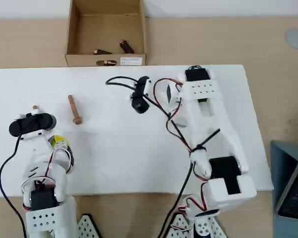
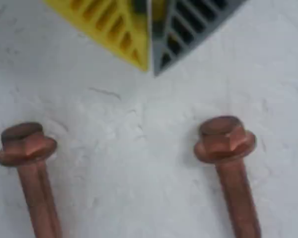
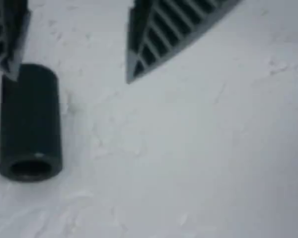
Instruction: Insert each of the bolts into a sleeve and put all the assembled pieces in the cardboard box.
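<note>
Two copper bolts lie side by side on the white foam mat: one [image 2: 228, 163] and the other [image 2: 27, 168], heads toward my left gripper [image 2: 150, 69]. Its yellow and grey fingers meet at the tips, shut, just short of the bolts. From above, one bolt [image 1: 75, 109] lies in the open and the other [image 1: 35, 107] peeks out beside the left arm. A black sleeve [image 3: 30, 124] lies on the mat, one end at a fingertip of my open right gripper [image 3: 72, 74], outside the gap. The cardboard box [image 1: 74, 34] holds two assembled pieces [image 1: 126, 47].
The white mat [image 1: 119, 148] covers most of the wooden table. The box stands just beyond its far edge, with a third dark piece [image 1: 107, 63] at its front wall. The right arm [image 1: 208, 124] stretches across the mat's right half. A laptop corner [image 1: 290, 188] sits at right.
</note>
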